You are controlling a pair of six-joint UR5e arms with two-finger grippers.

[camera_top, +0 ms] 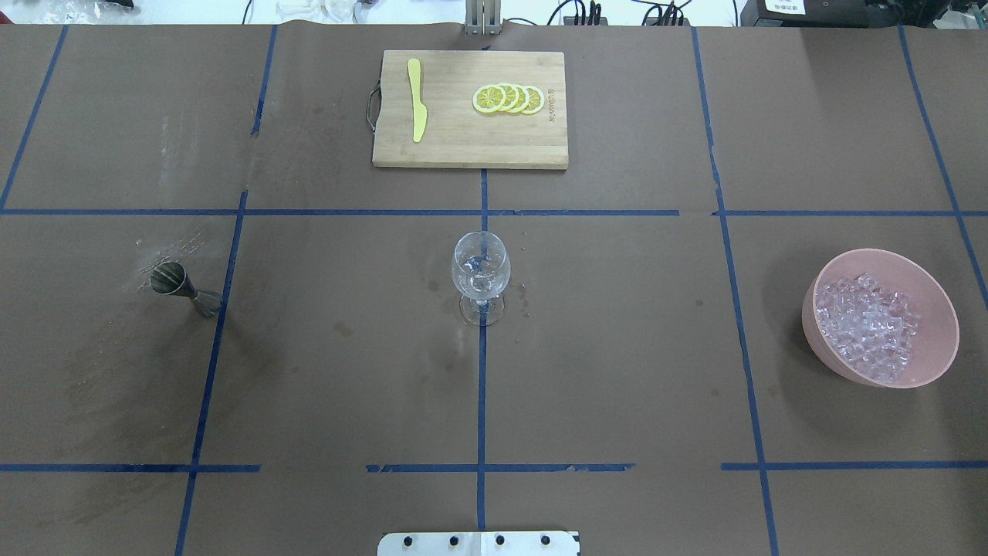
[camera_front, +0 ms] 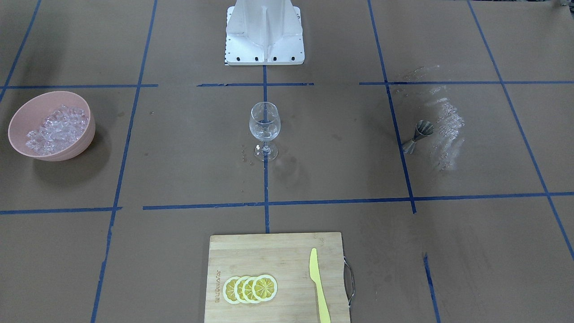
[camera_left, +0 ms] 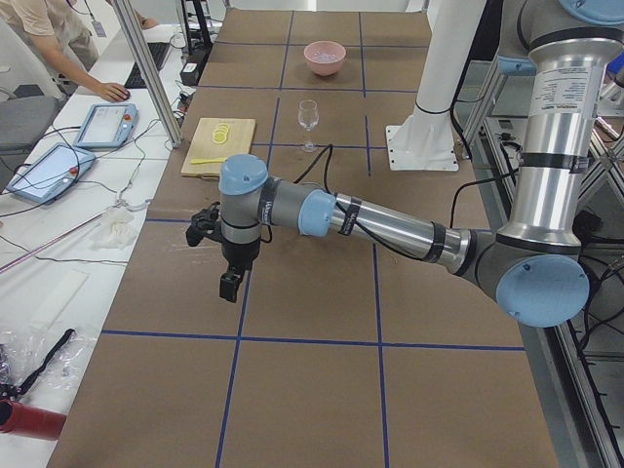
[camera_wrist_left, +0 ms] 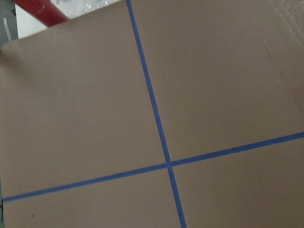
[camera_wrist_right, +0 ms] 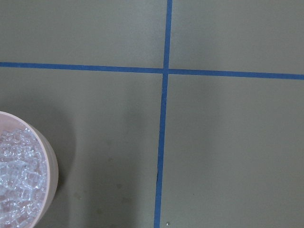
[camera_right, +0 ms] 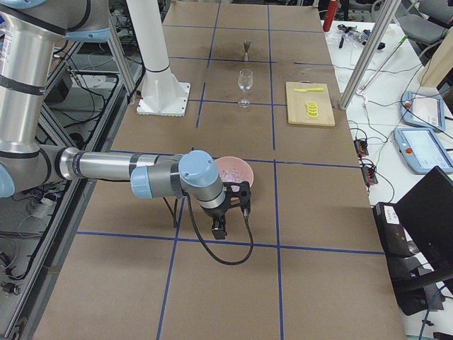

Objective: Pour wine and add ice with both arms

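A clear wine glass [camera_top: 480, 274] stands at the table's middle, also in the front view [camera_front: 264, 128]. Something clear glints low in its bowl; I cannot tell wine from ice. Ice [camera_top: 868, 328] fills a pink bowl [camera_top: 938, 305] on the right side. A metal jigger [camera_top: 181, 287] stands on the left side. My left gripper [camera_left: 229, 286] shows only in the exterior left view, above bare table near the table's end. My right gripper [camera_right: 219, 228] shows only in the exterior right view, beside the bowl [camera_right: 241, 170]. Both grippers are open.
A wooden cutting board [camera_top: 463, 147] with lemon slices [camera_top: 509, 99] and a yellow knife [camera_top: 417, 108] lies at the far edge. The white robot base [camera_front: 264, 49] stands at the near edge. Blue tape lines cross the brown paper. Operators' screens lie beyond the far edge.
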